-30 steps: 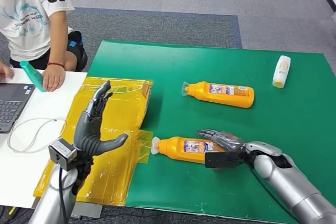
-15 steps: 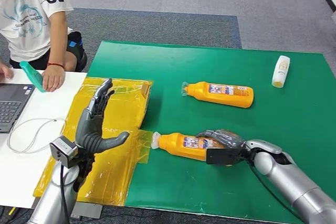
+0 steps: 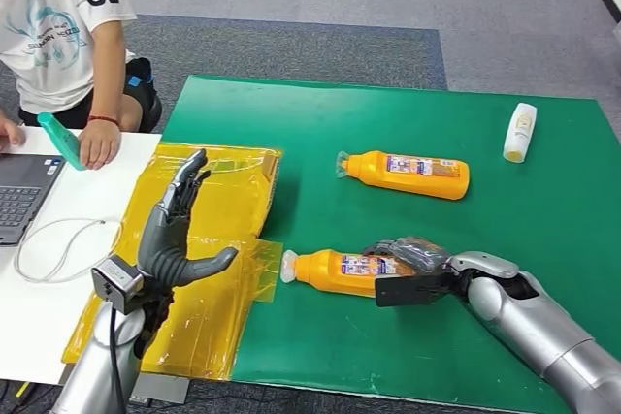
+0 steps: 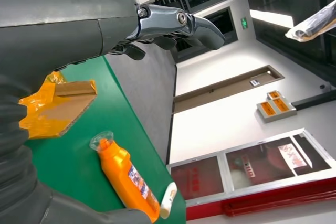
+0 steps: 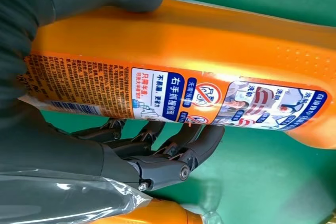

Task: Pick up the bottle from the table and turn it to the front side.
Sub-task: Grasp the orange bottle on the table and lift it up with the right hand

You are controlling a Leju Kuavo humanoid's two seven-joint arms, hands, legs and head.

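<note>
Orange bottle (image 3: 341,271) lies on its side on green mat (image 3: 440,123) of counter, near front edge, clear cap toward yellow film (image 3: 219,210). Right hand (image 3: 410,269) wrapped round base end, fingers (image 5: 174,153) along far side, thumb on near side; label faces wrist cam. Judgement: rigid plastic, smooth, likely slippery; moderate wt if full; hold mid-body, not cap. Left hand (image 3: 172,235) raised over film, fingers spread, empty. Second bottle (image 3: 407,175) well apart, further back.

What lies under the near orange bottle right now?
Green mat under the near orange bottle; in the right wrist view, right hand fingers curl round its far side. Contact underneath is hidden.
</note>
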